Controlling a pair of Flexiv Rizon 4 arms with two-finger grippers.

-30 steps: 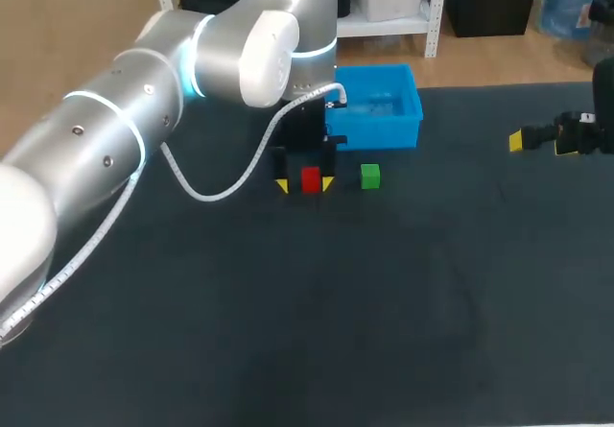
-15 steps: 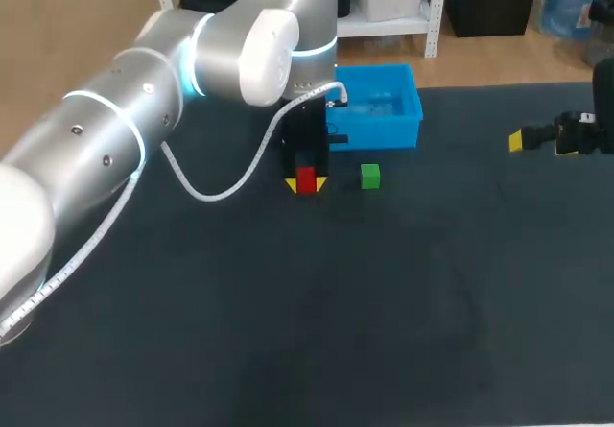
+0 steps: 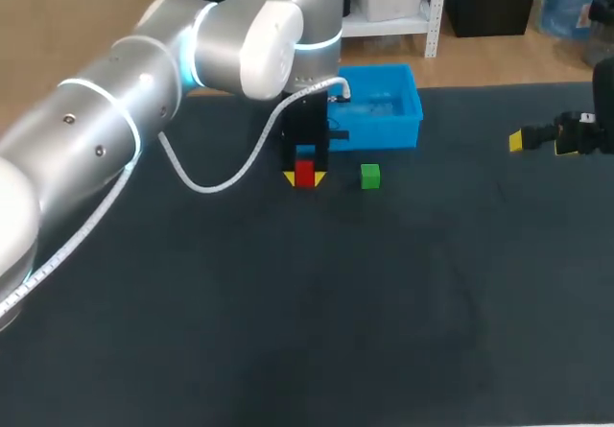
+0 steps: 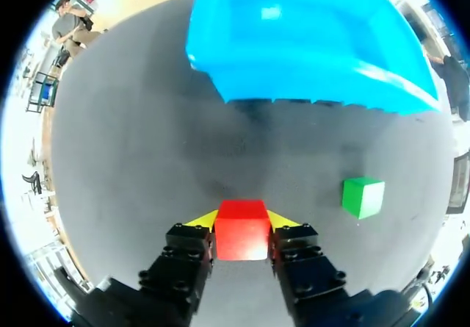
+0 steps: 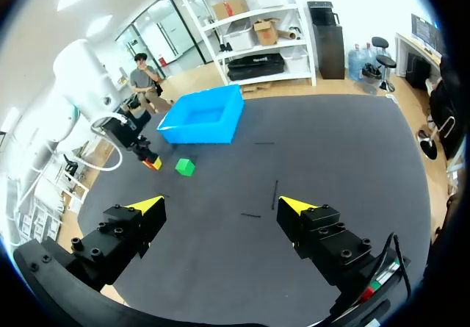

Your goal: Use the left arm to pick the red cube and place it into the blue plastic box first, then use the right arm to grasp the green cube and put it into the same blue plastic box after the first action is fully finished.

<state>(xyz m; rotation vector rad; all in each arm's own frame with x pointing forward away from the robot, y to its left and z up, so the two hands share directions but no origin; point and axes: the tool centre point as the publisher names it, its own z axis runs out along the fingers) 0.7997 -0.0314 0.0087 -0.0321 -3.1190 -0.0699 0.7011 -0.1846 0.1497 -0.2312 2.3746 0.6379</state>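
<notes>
The dark desk [image 3: 336, 341] lies bare on its near side. The left arm [image 3: 106, 130] comes in from the near left corner as a thick silver limb and climbs away across the desk to a bent joint. From there its wrist turns straight down, so the left jaws point at the desk top just in front of the blue plastic box [image 3: 384, 131]. A white cable [image 3: 221, 185] hangs in a loop from the arm to the wrist. The left jaws are closed on the red cube [image 3: 305, 174]. In the left wrist view the cube [image 4: 242, 228] sits squarely between the two black fingers, and the yellow fingertips [image 4: 203, 219] press it from both sides. Whether it rests on the desk or is just off it cannot be told. The green cube [image 3: 370, 176] sits on the desk just beside the gripped one, on its right and apart from it [image 4: 363, 197]. Beyond both cubes stands the blue plastic box [image 4: 323, 84], open at the top, near the desk's far edge. The right arm [image 3: 585, 134] enters at the right edge, tilted downward and well above the desk, well apart from the cubes. The right jaws stand wide open with nothing between their fingertips [image 5: 149, 205], facing across the desk toward the green cube [image 5: 185, 167] and the box [image 5: 197, 134].
</notes>
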